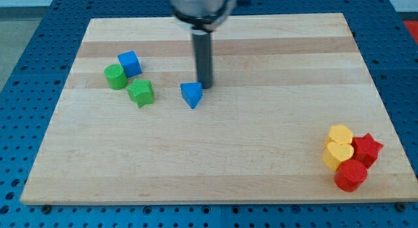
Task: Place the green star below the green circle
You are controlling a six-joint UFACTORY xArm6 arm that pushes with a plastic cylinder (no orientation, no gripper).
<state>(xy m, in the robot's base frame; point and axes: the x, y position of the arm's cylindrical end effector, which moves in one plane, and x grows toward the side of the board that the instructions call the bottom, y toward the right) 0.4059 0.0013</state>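
Note:
The green star (140,93) lies on the wooden board (215,156) at the view's left, just below and right of the green circle (115,76), nearly touching it. My tip (206,85) stands near the board's middle top, well to the right of the star, and just right of and above the blue triangle (191,95).
A blue cube (130,63) sits touching the green circle's upper right. At the view's bottom right a yellow hexagon (340,134), yellow heart (337,154), red star (367,149) and red circle (351,175) are clustered near the board's edge.

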